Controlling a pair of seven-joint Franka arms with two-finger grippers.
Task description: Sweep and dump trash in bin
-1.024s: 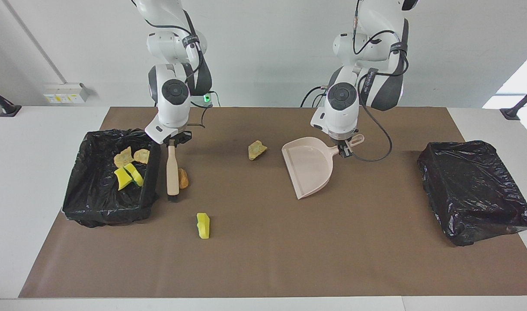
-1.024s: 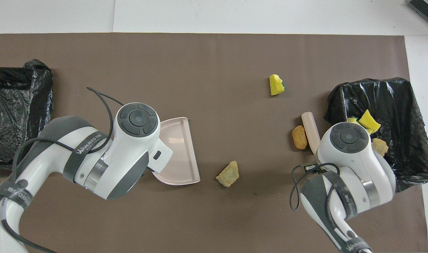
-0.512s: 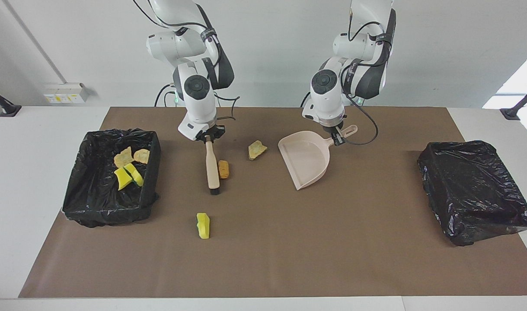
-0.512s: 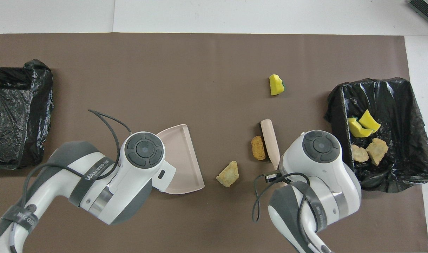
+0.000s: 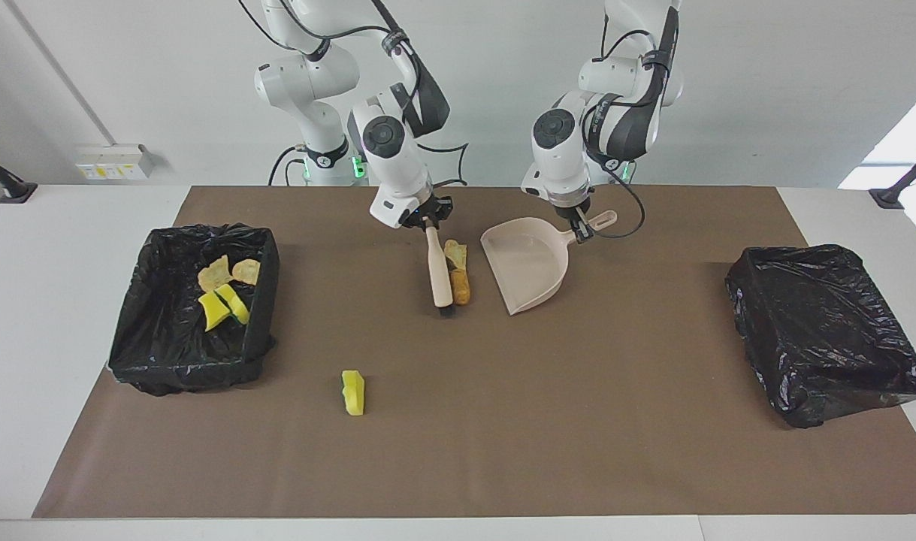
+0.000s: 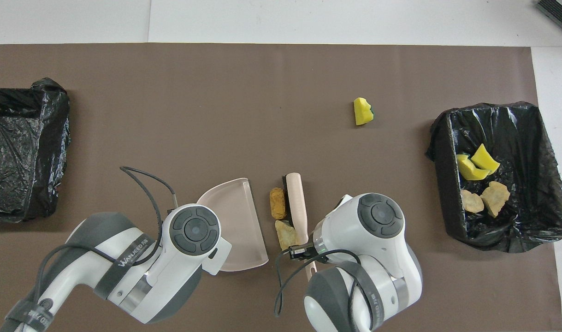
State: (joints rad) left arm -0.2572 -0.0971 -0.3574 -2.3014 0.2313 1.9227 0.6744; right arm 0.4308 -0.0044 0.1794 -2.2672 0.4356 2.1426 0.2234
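My right gripper (image 5: 426,223) is shut on the top of the beige brush (image 5: 436,267), whose black bristles rest on the mat. An orange-brown lump (image 5: 461,287) and a pale chunk (image 5: 455,254) of trash lie against the brush, on the side toward the dustpan (image 5: 525,263). A narrow gap separates them from the dustpan's open lip. My left gripper (image 5: 580,231) is shut on the dustpan's handle. A yellow sponge bit (image 5: 353,392) lies alone, farther from the robots. The bin (image 5: 266,300) at the right arm's end holds several scraps. From overhead the wrists hide both grippers; the brush (image 6: 297,203) and dustpan (image 6: 234,221) show.
A second black-lined bin (image 5: 826,330) stands at the left arm's end of the table. The brown mat (image 5: 578,421) covers the working area, with white tabletop around it. A cable loops off my left wrist beside the dustpan handle.
My right arm swept the brush away from the bin toward the dustpan, pushing the orange-brown lump up to the pale chunk. My left arm shifted the dustpan toward the brush and nearer the robots.
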